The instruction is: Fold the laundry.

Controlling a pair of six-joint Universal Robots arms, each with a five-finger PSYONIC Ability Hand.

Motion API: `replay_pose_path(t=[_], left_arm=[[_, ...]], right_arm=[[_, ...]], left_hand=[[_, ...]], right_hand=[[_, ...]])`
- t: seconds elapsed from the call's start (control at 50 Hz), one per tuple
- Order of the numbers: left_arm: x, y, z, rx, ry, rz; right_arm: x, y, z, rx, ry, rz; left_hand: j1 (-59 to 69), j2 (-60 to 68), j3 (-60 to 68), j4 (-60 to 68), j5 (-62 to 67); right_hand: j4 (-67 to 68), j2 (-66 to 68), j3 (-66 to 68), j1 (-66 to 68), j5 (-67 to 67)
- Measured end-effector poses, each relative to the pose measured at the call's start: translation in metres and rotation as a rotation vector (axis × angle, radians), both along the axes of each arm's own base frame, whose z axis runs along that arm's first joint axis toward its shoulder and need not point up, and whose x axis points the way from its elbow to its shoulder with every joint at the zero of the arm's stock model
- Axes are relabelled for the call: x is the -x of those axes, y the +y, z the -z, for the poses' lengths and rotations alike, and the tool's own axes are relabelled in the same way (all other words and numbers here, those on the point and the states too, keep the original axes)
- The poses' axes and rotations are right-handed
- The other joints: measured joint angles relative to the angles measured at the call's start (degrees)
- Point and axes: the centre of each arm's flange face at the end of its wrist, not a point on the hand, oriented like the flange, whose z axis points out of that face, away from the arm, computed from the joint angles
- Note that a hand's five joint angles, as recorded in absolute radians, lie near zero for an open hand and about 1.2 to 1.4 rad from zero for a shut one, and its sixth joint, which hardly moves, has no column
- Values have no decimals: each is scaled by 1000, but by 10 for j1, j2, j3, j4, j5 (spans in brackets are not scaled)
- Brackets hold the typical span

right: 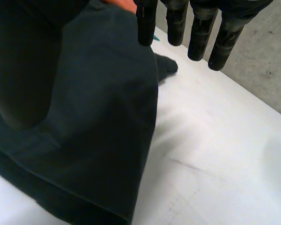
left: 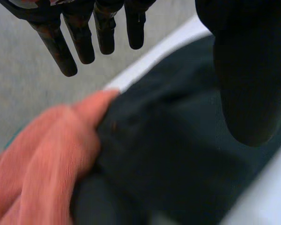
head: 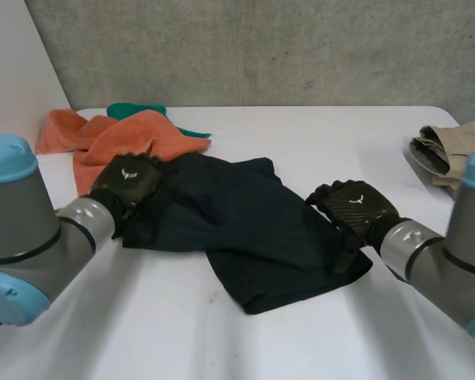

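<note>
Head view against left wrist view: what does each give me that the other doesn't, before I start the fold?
Head view adds: the right hand at the right edge of the dark garment, a green cloth behind the orange cloth, and a beige pile at the right edge of the table. Left wrist view adds: the left hand close up, its fingers straight and apart from the thumb, gripping nothing. Both share: the left hand over the dark garment where it meets the orange cloth, on the white table.

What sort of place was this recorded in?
Likely a lab workspace, not a home: bare concrete wall, plain white table, laundry such as the dark garment laid out.
</note>
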Motion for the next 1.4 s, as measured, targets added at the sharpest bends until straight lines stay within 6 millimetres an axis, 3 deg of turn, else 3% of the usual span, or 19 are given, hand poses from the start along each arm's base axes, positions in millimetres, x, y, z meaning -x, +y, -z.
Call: replay_pose_path(t=[0.16, 0.28, 0.32, 0.34, 0.38, 0.5, 0.56, 0.6, 0.66, 0.68, 0.76, 0.78, 0.84, 0.88, 1.0, 1.12, 1.2, 1.3, 1.4], left_arm=[[-2, -3, 31, -53, -72, -32], [3, -13, 43, -35, -62, -31], [6, -20, 47, -3, -50, -31], [7, -23, 47, 11, -46, -32], [10, -31, 45, 62, -35, -33], [26, -37, 27, 178, -10, -15], [54, -23, -4, 280, 59, 42], [76, -5, -27, 328, 144, 100], [97, 18, -45, 338, 243, 170], [110, 34, -52, 322, 311, 221], [132, 61, -55, 241, 433, 323], [141, 71, -49, 179, 479, 365], [150, 80, -36, 85, 521, 407], [152, 82, -28, 43, 528, 420], [140, 72, -24, 8, 525, 389], [90, 32, -47, 76, 511, 234], [62, 17, -52, 98, 482, 154], [36, 7, -45, 81, 412, 75], [14, 2, -27, 39, 293, 14]], right_arm=[[-9, -10, 18, -11, 26, 14], [-10, -13, 20, -9, 30, 22], [-9, -13, 20, -7, 30, 25], [-9, -13, 19, -7, 30, 26], [-7, -13, 19, -8, 30, 30], [-4, -13, 14, 3, 26, 45], [-2, -14, 3, 34, 15, 60], [0, -16, -5, 62, 5, 72], [3, -20, -14, 97, -5, 92], [5, -23, -18, 116, -11, 106], [11, -31, -27, 156, -22, 139], [14, -34, -30, 171, -25, 152], [17, -38, -33, 183, -29, 165], [19, -39, -34, 185, -29, 170], [21, -43, -35, 191, -31, 178], [20, -46, -42, 208, -35, 173], [17, -46, -45, 218, -35, 164], [5, -36, -48, 210, -37, 119], [-24, -10, -55, 166, -41, 5]], left_hand=[[77, 63, 66, 68, 66], [247, 219, 223, 226, 220], [421, 393, 393, 399, 391], [421, 393, 393, 399, 391], [524, 517, 503, 520, 506], [528, 547, 539, 555, 520], [528, 547, 540, 556, 520], [528, 547, 544, 556, 520], [528, 547, 547, 557, 520], [528, 547, 547, 557, 520], [524, 534, 537, 544, 517], [378, 372, 389, 389, 391], [63, 100, 109, 104, 108], [-14, 2, 8, 7, 16], [-17, -19, -11, -14, -6], [-17, -19, -11, -14, -6], [-17, -19, -11, -14, -6], [-17, -19, -11, -14, -6], [-16, -19, -11, -14, -6]], right_hand=[[0, 0, 0, 0, 0], [0, 0, 0, 0, 0], [0, 0, 0, 0, 0], [0, 0, 0, 0, 0], [0, 0, 0, 0, 0], [0, 0, 0, 0, 0], [0, 0, 0, 0, 0], [0, 0, 0, 0, 0], [0, 0, 0, 0, 0], [0, 0, 0, 0, 0], [0, 0, 0, 0, 0], [0, 0, 0, 0, 0], [0, 0, 0, 0, 0], [0, 0, 0, 0, 0], [0, 0, 0, 0, 0], [0, 0, 0, 0, 0], [0, 0, 0, 0, 0], [0, 0, 0, 0, 0], [0, 0, 0, 0, 0]])
